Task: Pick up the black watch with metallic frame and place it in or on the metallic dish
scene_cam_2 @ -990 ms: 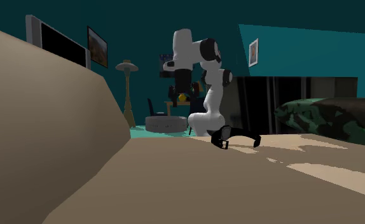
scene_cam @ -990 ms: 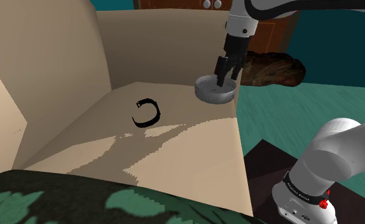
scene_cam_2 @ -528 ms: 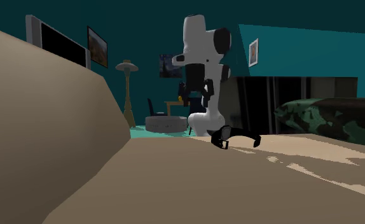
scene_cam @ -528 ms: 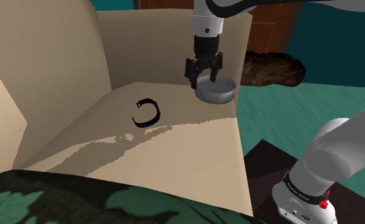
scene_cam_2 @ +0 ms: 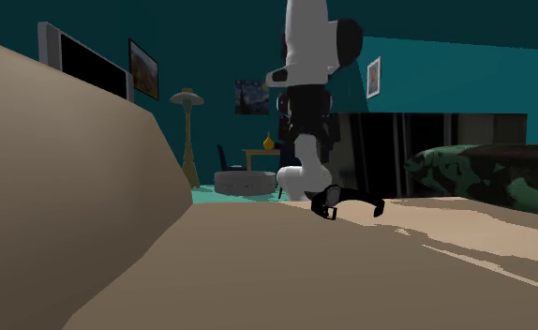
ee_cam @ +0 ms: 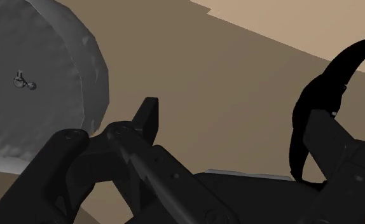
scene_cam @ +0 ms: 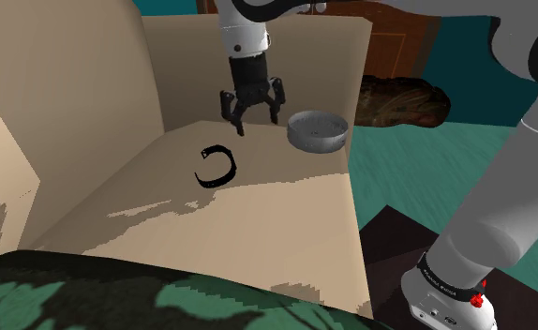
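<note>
Watch [scene_cam: 216, 167] lies on the beige surface [scene_cam: 276, 225], well apart from the dish [scene_cam: 318, 130] at the far corner. Gripper [scene_cam: 256, 120] hangs above, between the two, fingers spread wide, holding nothing. Beige wall [scene_cam: 80, 84] flanks the watch; green patterned cover [scene_cam: 117, 291] lies at the near edge.

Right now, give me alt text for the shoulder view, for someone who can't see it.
The black gripper hangs open above a beige surface, between a black watch lying untouched and a grey dish at the surface's edge. The white arm reaches in from the stand at lower right.
</note>
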You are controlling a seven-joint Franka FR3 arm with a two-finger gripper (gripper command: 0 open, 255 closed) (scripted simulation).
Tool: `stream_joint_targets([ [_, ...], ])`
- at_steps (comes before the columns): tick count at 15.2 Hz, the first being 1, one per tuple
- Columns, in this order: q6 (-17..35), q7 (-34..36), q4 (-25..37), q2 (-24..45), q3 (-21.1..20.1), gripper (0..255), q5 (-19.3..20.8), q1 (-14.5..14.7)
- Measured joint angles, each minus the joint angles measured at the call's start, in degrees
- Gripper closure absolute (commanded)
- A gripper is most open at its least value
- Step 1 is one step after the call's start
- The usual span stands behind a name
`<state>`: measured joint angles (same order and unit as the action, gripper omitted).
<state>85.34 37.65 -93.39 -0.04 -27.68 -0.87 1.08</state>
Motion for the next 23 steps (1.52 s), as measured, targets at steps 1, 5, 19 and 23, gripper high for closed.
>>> stream_joint_targets([
  [1, -1.3, 2.4, 3.7, 3.5, -0.8, 0, 1.3, 0.8],
  [5, -8.7, 11.5, 21.5, 18.5, -2.5, 0, 7.2, 6.4],
  [19, -3.3, 13.4, 15.5, 19.0, -2.4, 0, 7.0, 6.4],
  [23, -3.3, 13.4, 15.5, 19.0, -2.4, 255, 7.0, 6.4],
])
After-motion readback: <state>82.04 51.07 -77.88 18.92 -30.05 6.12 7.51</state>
